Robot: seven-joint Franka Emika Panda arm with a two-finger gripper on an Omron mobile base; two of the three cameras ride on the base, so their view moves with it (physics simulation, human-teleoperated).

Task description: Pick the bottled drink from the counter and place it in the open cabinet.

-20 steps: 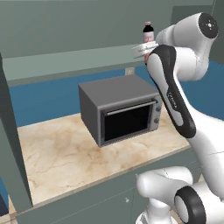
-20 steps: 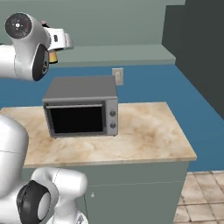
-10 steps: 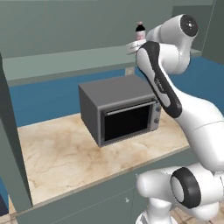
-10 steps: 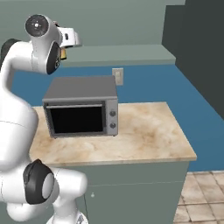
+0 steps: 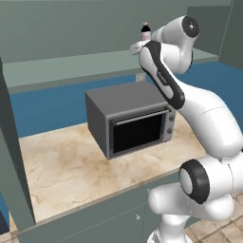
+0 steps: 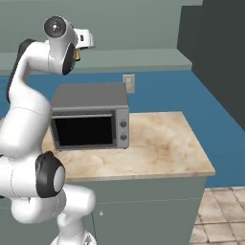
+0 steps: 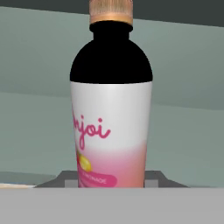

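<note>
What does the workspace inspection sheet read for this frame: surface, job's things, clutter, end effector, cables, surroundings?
Surface: beige marble counter, bare around the microwave.
Job's things: bottled drink upright, raised at the level of the open cabinet shelf, off the counter.
Clutter: dark grey microwave on the counter, door shut.
End effector: end effector up at the shelf edge, shut on the bottled drink.
Cables: nothing seen.
Surroundings: blue wall with a wall outlet behind the microwave; tiled floor at lower right.
</note>
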